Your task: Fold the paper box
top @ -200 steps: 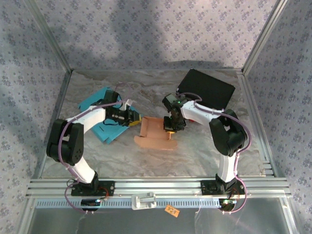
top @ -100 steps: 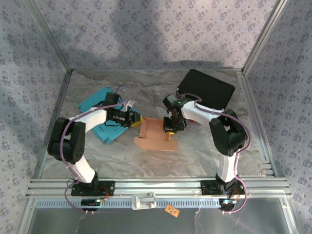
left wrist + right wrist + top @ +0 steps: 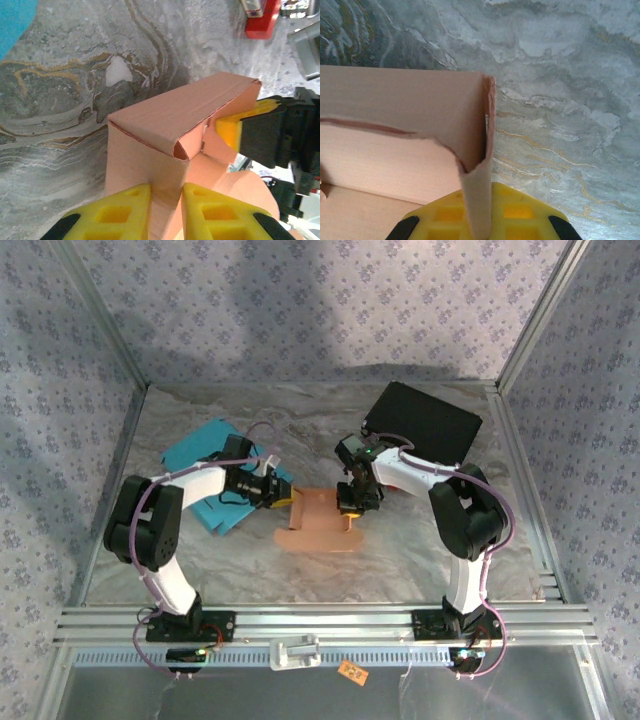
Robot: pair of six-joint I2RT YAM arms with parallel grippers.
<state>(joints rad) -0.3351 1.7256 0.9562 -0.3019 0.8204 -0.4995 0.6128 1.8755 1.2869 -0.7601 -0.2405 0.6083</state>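
Note:
The salmon-pink paper box [image 3: 318, 522] lies partly folded in the middle of the marbled table. My left gripper [image 3: 284, 499] meets its left end. In the left wrist view the yellow fingers [image 3: 122, 210] stand on both sides of an upright folded wall of the box [image 3: 165, 125], and the left gripper [image 3: 166, 192] is closing on it. My right gripper [image 3: 350, 502] stands over the box's right end. In the right wrist view it [image 3: 479, 207] is shut on a doubled-over wall [image 3: 470, 125]. The right gripper's yellow finger [image 3: 235, 131] shows behind the wall in the left wrist view.
A blue sheet [image 3: 203, 472] lies under the left arm at the left. A black flat case [image 3: 424, 420] sits at the back right. A red object [image 3: 262, 20] lies beyond the box. Metal frame posts and patterned walls close in the table.
My left gripper has moved down at the left end of the box and is closing on its left wall, which now stands up. The right gripper has stayed shut on its wall.

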